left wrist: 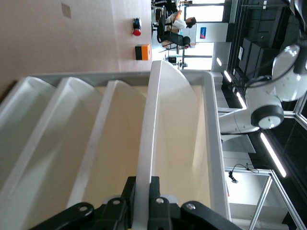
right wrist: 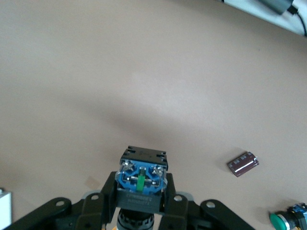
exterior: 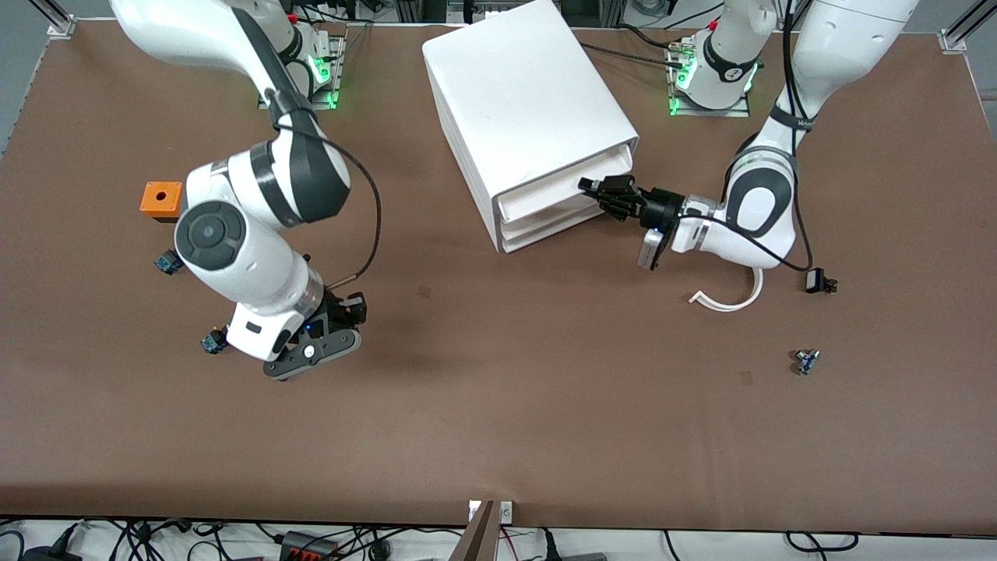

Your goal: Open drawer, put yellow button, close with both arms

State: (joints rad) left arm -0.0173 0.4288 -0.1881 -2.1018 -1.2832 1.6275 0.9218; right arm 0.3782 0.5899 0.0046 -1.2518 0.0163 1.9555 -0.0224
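Right wrist view alone: blue-bodied button [right wrist: 141,181] in right hand [right wrist: 140,201].

Setting: robotics lab | Evidence: two white arms [exterior: 257,234] bolted to a brown desk [exterior: 498,436] | aluminium frame posts [exterior: 51,15] at corners | cable tangle [exterior: 311,541] along desk edge | glass partitions [left wrist: 283,158], person seated [left wrist: 175,26]

The left gripper [exterior: 586,185] is black, its fingers closed on the cream front of a white drawer [left wrist: 144,158] in the white cabinet [exterior: 522,101]. The right gripper [right wrist: 141,203], black too, holds a button [right wrist: 141,179] with a black-and-blue body and a green centre strip. Under it lies plain brown table [exterior: 498,405]. Near it sit a maroon cylinder [right wrist: 243,164] and a green-capped button [right wrist: 283,220]. An orange block [exterior: 160,199] shows beside the right arm's glossy white, dark-grey-jointed links.
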